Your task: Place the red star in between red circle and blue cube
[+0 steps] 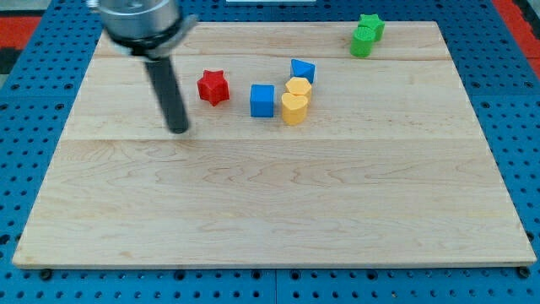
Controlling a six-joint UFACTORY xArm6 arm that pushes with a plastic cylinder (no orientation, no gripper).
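The red star point(213, 86) lies on the wooden board point(270, 194) in the upper middle-left. A blue cube point(262, 100) stands just to its right, a small gap apart. My tip point(178, 129) is moving just over the board below and to the left of the red star, not touching it. A second blue block point(302, 70) sits further right, above a yellow block point(299, 87) and a yellow heart point(294, 108), which touch each other. No red circle shows in the view; the rod and its mount may hide part of the upper left.
Two green blocks, a star point(370, 24) and a rounder one point(363, 41), sit together near the board's top right edge. A blue pegboard point(34, 84) surrounds the board.
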